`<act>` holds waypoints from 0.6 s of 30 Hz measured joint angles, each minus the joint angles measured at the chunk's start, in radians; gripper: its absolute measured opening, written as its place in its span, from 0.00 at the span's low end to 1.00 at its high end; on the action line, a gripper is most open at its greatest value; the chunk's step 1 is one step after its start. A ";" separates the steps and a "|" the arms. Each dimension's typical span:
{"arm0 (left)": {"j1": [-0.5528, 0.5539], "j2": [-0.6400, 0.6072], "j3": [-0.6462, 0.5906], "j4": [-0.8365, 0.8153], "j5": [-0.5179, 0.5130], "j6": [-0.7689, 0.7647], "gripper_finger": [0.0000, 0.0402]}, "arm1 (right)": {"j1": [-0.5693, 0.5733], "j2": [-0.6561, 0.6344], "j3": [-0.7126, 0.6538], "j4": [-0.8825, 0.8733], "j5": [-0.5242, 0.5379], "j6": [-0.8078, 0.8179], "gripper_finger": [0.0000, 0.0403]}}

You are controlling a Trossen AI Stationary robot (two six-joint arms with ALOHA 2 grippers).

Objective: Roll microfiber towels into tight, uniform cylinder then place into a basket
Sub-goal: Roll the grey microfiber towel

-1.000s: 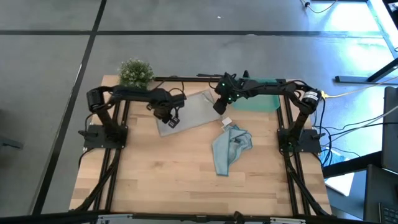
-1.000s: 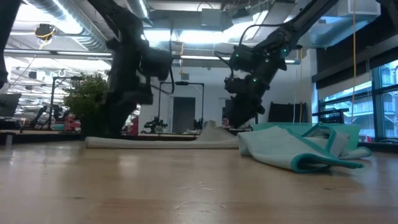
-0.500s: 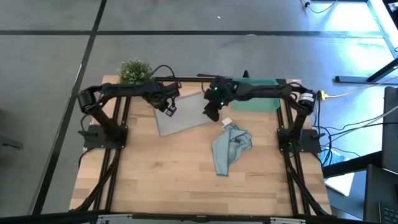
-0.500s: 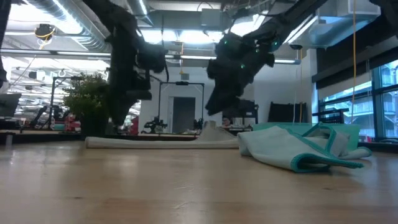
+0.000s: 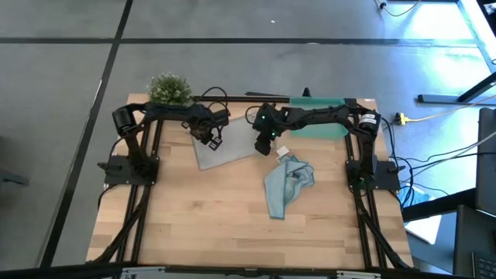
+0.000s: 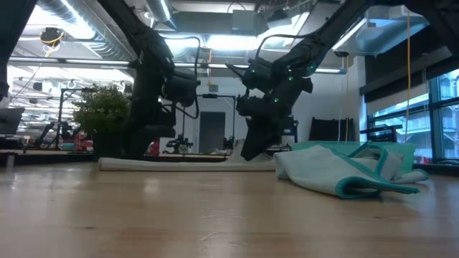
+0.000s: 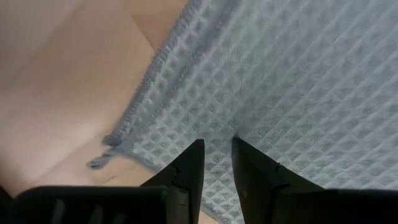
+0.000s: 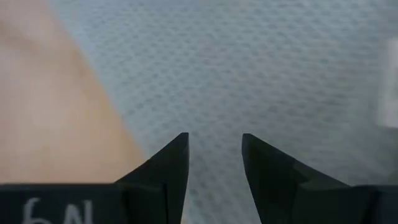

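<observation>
- Two pincers over the grey towel [image 5: 232, 143], which lies flat near the surface's far edge.
- My left pincer [image 7: 216, 152]: narrow gap, at its corner.
- My right pincer [image 8: 214, 149]: slightly parted, empty.
- Blue towel [image 5: 287, 184] crumpled mid-surface; basket [image 5: 325, 124] at far right corner.

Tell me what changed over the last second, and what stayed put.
The left gripper moved from the grey towel's near-left corner toward its far-left corner. The right gripper swung left from near the basket and dropped over the towel's right edge. Both sets of fingers are slightly parted above the cloth; nothing is gripped. The grey towel, the crumpled blue towel, the basket and the plant stayed where they were.
</observation>
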 joint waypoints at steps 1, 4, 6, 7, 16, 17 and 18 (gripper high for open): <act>0.000 0.006 0.002 -0.002 0.010 0.000 0.19 | -0.007 0.000 0.000 0.000 0.016 0.000 0.37; -0.013 0.007 0.003 -0.012 0.044 0.000 0.19 | -0.032 0.000 0.000 0.000 0.073 -0.001 0.37; -0.035 0.007 0.003 -0.014 0.055 -0.002 0.19 | -0.048 0.000 0.000 0.000 0.110 0.000 0.37; -0.046 0.006 0.003 -0.018 0.071 -0.006 0.19 | -0.057 0.000 0.000 0.000 0.122 0.000 0.37; -0.168 0.006 0.002 -0.026 0.278 -0.009 0.19 | -0.116 0.000 0.000 0.001 0.139 -0.002 0.37; -0.178 0.006 0.002 -0.024 0.274 -0.009 0.19 | -0.120 0.000 0.000 0.003 0.139 -0.002 0.37; -0.185 0.006 0.002 -0.022 0.267 -0.008 0.19 | -0.123 0.000 0.000 0.007 0.139 -0.002 0.37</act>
